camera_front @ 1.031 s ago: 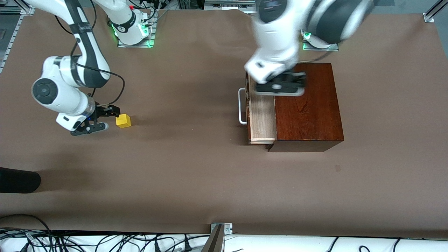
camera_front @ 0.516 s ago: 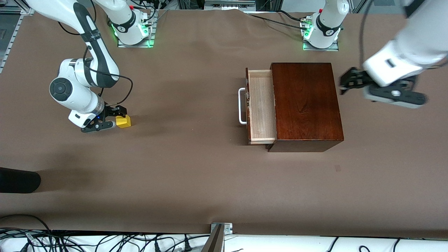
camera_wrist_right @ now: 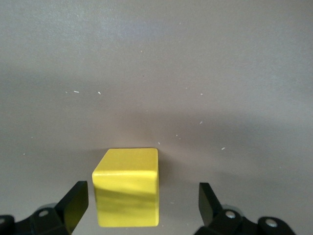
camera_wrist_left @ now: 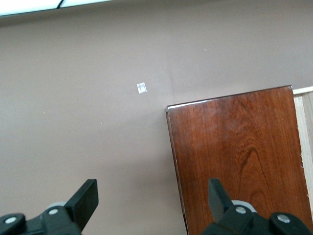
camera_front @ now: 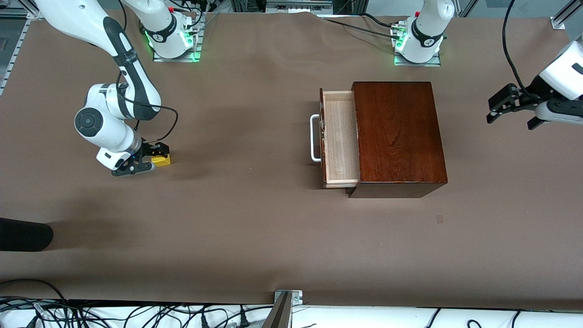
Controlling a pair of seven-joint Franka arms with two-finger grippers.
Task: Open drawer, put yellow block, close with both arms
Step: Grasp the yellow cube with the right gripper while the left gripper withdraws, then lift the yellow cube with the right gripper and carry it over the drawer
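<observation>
Brown paper-covered table, cables at edge

Brown table cover, matte, smooth, runs edge to edge.

Black rounded obj pokes in at the right arm's end, near front cam, lying flat on the cover; only part in frame, can't ID.

Small darker sq mark on the cover toward the left arm's end. Left wrist view: small pale sq patch on bare cover.

Cable tangle, blk + white, along the nearest edge on a white strip.

Alu bracket at mid nearest edge.

Alu frame rail along the right arm's end.

Right wrist view: pale specks scattered on the cover.
</observation>
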